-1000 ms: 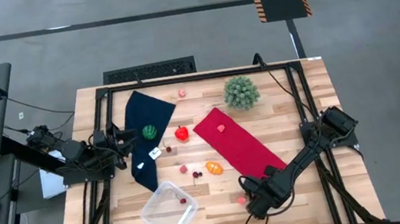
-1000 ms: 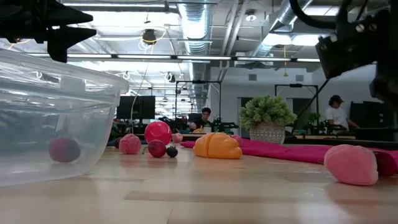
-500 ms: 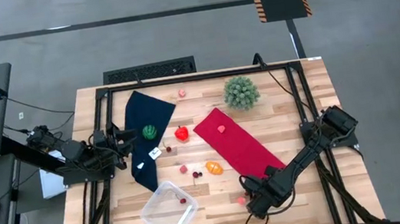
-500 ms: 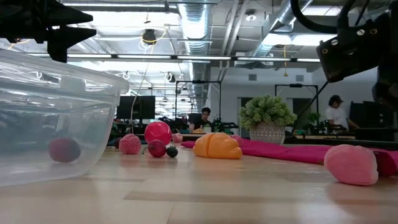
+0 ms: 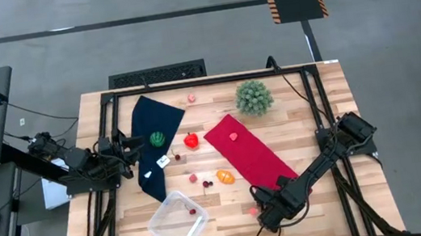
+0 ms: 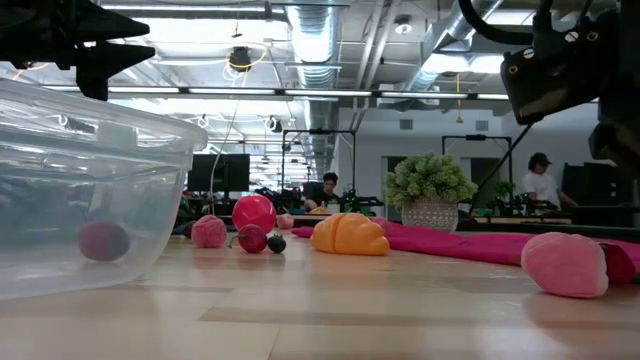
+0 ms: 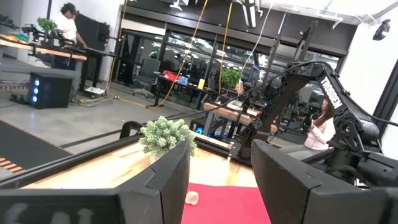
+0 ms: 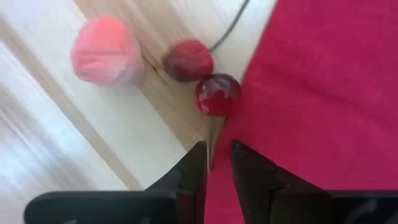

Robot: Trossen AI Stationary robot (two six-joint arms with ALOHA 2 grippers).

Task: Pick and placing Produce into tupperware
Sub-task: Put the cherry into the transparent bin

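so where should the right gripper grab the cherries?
By the stem, from above. It lies flat, running from the two cherries toward the right gripper, whose narrowly parted fingers straddle its end. The round fruit would likely slip.

Spiky green plant beyond dark fingers, small pink item on red cloth
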